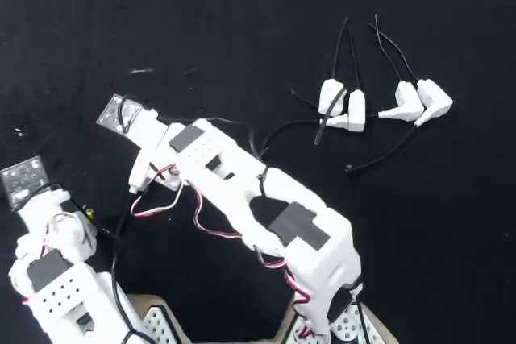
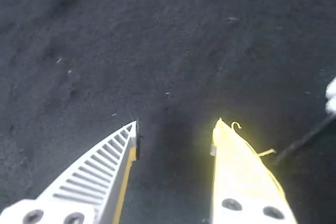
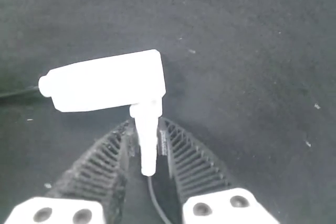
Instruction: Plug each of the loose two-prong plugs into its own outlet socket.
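The step in hand is judged to be the carrying of one plug toward the other white pieces. The right gripper (image 3: 144,125) is found closed on the narrow stem of a white plug (image 3: 107,81), and a broad body lies crosswise just beyond the fingertips. A thin wire (image 3: 153,198) is seen running back from the stem between the fingers. Whether the crosswise body is a separate socket block already mated to the stem cannot be determined. In the high view this gripper is located at the left centre of the frame, low over the black table (image 1: 242,30). The other white pieces (image 1: 352,110) are noted at the upper right of that frame, well apart from the held plug, lying as two touching pairs with black leads (image 1: 379,152) trailing from them. The left gripper (image 2: 176,123) is recorded with its jaws set wide and nothing between them, over bare table at the lower left of the high view. The sockets are the only receptacles on record, and whether any of them holds prongs cannot be told. The next move is judged to call for the held plug and the crosswise body to be brought across to the upper right and let go beside the other white pieces. Whether a socket would need to be steadied by the left gripper cannot be told, as it is not clear whether the held plug is already in one.
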Robot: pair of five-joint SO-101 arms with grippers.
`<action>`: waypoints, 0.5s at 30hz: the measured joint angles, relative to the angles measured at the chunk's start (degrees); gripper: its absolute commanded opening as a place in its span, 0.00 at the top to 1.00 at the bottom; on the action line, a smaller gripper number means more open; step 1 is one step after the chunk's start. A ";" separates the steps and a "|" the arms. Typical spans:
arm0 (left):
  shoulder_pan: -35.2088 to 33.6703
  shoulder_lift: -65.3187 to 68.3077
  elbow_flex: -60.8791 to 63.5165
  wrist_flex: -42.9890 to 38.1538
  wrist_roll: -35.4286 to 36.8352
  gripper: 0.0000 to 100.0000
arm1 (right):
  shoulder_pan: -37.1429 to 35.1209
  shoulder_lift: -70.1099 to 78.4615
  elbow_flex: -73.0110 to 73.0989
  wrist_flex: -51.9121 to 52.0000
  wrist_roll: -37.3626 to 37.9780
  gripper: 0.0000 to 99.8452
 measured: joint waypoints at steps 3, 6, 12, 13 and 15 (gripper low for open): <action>1.76 0.00 0.00 0.00 0.18 0.76 | 3.87 -3.78 3.16 0.00 -5.45 0.99; 2.11 0.00 0.00 0.00 0.97 0.76 | 7.12 -8.44 8.53 0.00 -8.35 0.99; 3.60 0.00 -1.41 0.00 4.13 0.76 | 10.11 -18.55 21.71 0.00 -9.05 0.99; 4.66 0.00 -2.64 0.00 5.27 0.76 | 10.29 -20.31 23.91 0.00 -8.97 0.99; 7.56 0.09 -4.75 0.00 7.82 0.76 | 10.46 -24.26 28.57 0.00 -7.38 0.99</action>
